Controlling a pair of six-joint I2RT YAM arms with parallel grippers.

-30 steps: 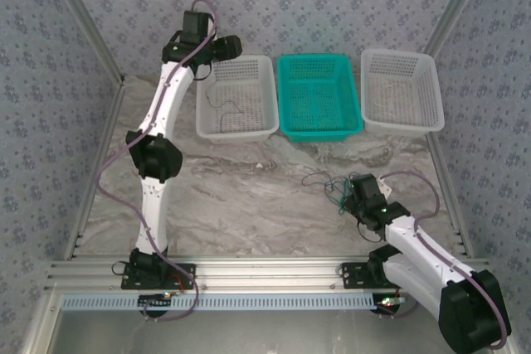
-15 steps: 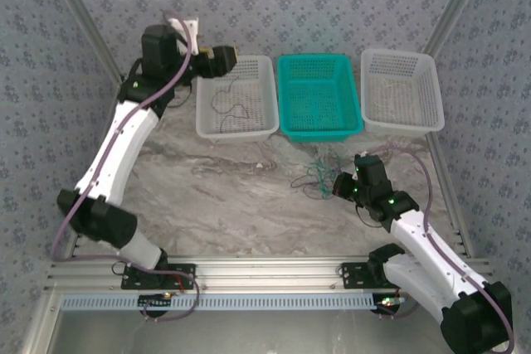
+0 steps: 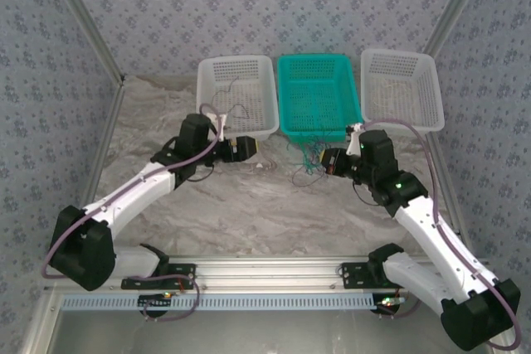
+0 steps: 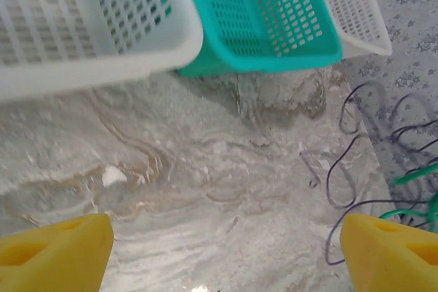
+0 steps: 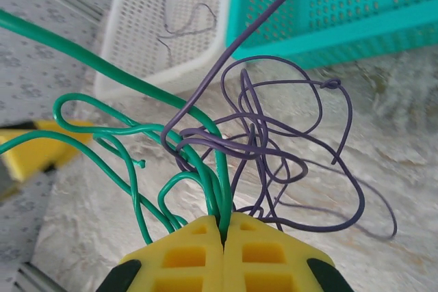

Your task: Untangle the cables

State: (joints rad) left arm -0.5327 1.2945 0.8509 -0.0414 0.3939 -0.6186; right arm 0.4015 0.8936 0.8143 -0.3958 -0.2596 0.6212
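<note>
In the clamped right gripper [image 5: 222, 229] the tangle of thin green and purple-grey wires [image 5: 263, 143] is held up by the near edge of the teal plastic mesh basket [image 3: 319, 126], and the wide-open left gripper [image 4: 226, 245] has been brought over from the far-left white mesh basket [image 3: 236, 128], presumably for another strand.

Three mesh baskets stand in a row at the top centre of the overhead view, long sides just beside one another: a white basket [image 3: 236, 132] on the left, a teal basket [image 3: 320, 132] in the middle and a second white basket [image 3: 403, 126] on the right. They sit at the far edge of a grey marble-patterned table [image 3: 249, 205]. Blue-grey patterned walls [image 3: 274, 6] close in the top and both sides of the frame, with metal posts [image 3: 79, 14] slanting along the upper corners. A ribbed metal rail [image 3: 265, 275] runs across the bottom. In the left wrist view a small white fleck [image 4: 113, 176] lies on the table, left of centre.
</note>
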